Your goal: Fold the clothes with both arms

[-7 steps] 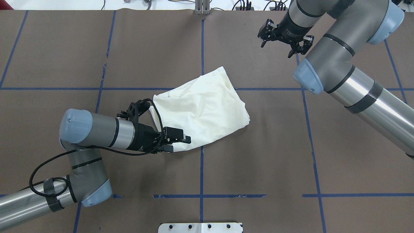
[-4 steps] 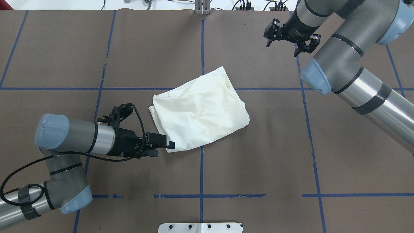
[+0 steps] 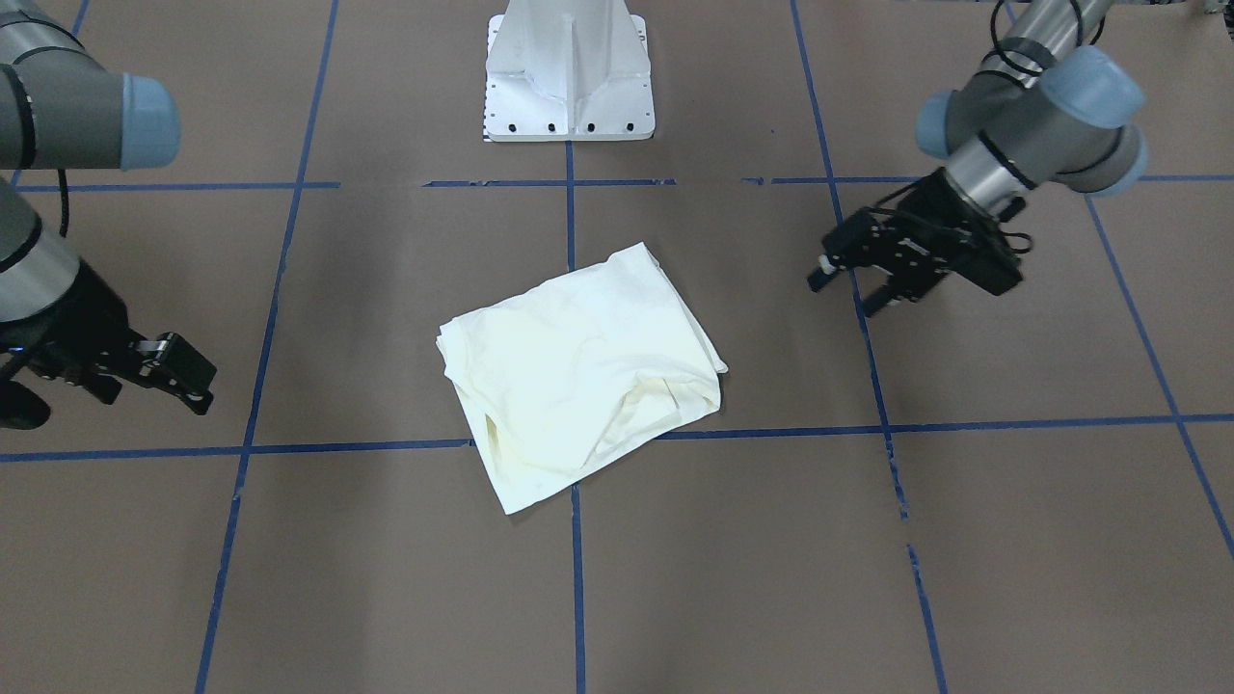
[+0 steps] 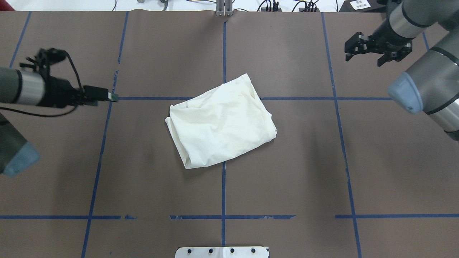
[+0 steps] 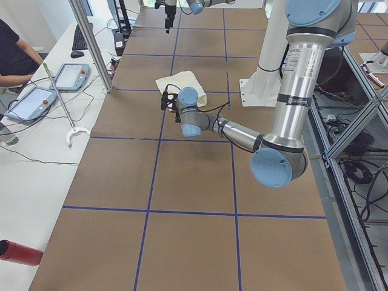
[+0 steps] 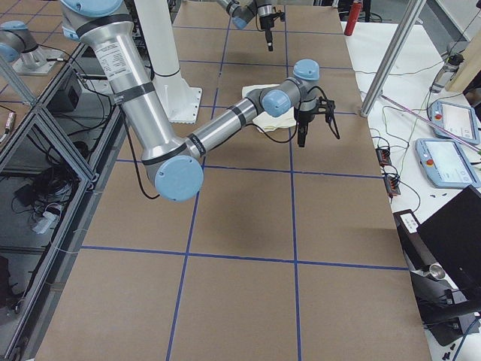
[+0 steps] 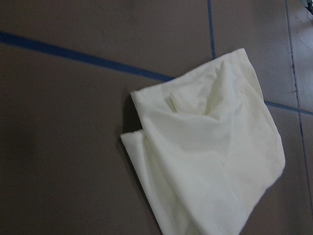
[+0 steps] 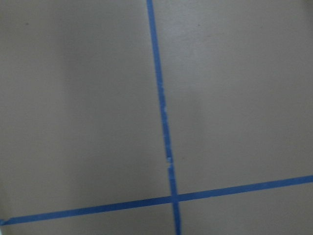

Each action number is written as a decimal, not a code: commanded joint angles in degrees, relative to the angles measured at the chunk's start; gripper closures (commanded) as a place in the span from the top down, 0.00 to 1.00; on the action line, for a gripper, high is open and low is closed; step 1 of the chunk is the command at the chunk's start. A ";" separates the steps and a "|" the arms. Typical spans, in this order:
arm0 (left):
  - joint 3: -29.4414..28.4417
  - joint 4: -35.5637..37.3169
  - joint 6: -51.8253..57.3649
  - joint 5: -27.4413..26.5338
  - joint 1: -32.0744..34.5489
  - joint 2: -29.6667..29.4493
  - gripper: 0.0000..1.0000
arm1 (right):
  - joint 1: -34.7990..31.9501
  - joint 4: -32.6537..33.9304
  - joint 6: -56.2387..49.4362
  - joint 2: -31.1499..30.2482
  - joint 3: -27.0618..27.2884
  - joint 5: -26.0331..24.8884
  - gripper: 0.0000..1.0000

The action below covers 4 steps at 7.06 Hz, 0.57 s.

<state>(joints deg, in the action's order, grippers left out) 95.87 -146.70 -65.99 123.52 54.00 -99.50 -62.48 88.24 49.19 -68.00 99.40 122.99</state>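
Note:
The clothes are one cream shirt (image 4: 220, 122), folded into a rumpled bundle with its plain side up. It lies at the table's middle (image 3: 578, 376) and shows in the lower right part of the left wrist view (image 7: 215, 147). My left gripper (image 4: 107, 96) hovers open over the tape line well left of the shirt, with its two fingers apart in the front-facing view (image 3: 844, 296). My right gripper (image 4: 365, 56) is open at the far right of the table, away from the shirt (image 3: 149, 397). The right wrist view shows only the brown mat and crossing blue tape. Neither gripper holds anything.
Blue tape lines (image 4: 223, 190) divide the brown mat into squares. The white pedestal base (image 3: 569, 77) stands at the robot's side of the table. A side bench with teach pendants (image 5: 70, 76), a metal post (image 5: 91, 45) and a person's arm borders the far edge.
My left gripper has drawn back from the shirt's near-left corner, moving far to the left and away from me. The right arm has swung further right. The shirt lies as before.

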 commanded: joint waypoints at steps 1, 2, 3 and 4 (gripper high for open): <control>-0.07 21.62 30.09 0.58 16.34 -0.08 1.00 | -7.26 0.01 -18.25 -7.99 -0.09 0.14 1.00; -0.33 29.47 41.97 0.23 21.79 -0.17 1.00 | -11.57 0.09 -28.26 -11.94 -0.43 0.49 1.00; -0.51 35.90 52.01 -0.21 26.55 -0.09 1.00 | -15.61 0.09 -37.41 -16.16 -0.87 3.28 1.00; 0.97 44.84 60.81 -0.30 29.55 -0.08 1.00 | -19.22 0.09 -43.42 -19.94 -1.66 5.92 1.00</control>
<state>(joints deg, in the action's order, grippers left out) 95.84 -111.84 -16.81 123.48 78.91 -99.58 -77.06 88.32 14.70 -83.15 98.52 126.02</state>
